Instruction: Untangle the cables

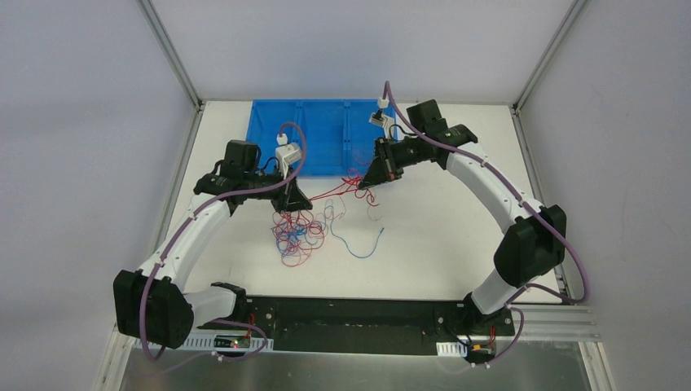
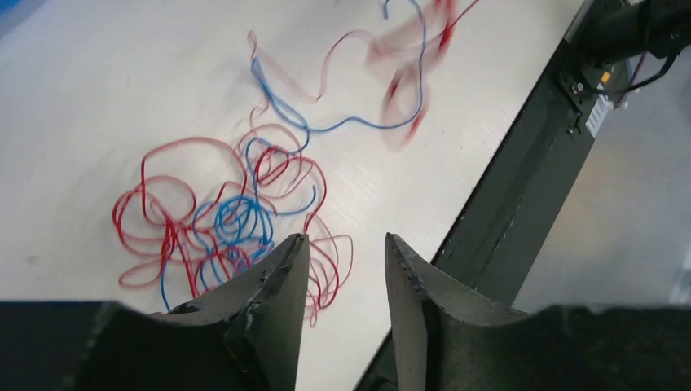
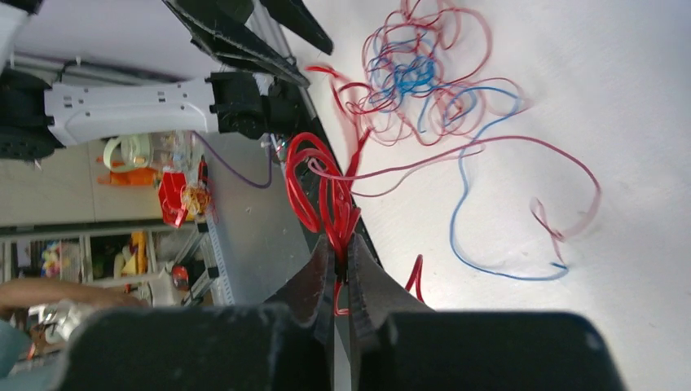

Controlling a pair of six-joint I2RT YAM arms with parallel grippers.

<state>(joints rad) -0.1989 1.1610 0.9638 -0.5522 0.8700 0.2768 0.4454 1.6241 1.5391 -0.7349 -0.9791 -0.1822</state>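
- The cables (image 1: 297, 232) lie mostly as one red-and-blue knot on the worktop (image 1: 456, 236), near its middle and a little to the left; a few red strands run from the knot up and to the right; one loose blue strand (image 1: 358, 244) curls on the surface just beside the heap.
- The right pincer (image 3: 341, 265) is clamped on a bunch of red loops, its fingers pressed together with the wire between them; it hangs above the worktop in front of the tray, and the held strands stretch from the heap toward it; judging by that, the grip serves to draw red wire out of the knot.
- The left pincer (image 2: 346, 240) shows a moderate gap between its fingers and nothing in it; it hovers over the knot's edge, probably so it can pin or take the heap while the other arm pulls.
- Some wire in the left wrist view is smeared by blur; which strand crosses which there cannot be told.
- A blue tray (image 1: 326, 134) with dividers sits at the far edge of the worktop, behind both pincers; it looks like the place for sorted wire, though that is a guess.
- The worktop is white and matt; plain grey walls with aluminium posts (image 1: 171, 53) close it in on three sides; a black base plate (image 1: 350, 314) at the near edge carries both arms.
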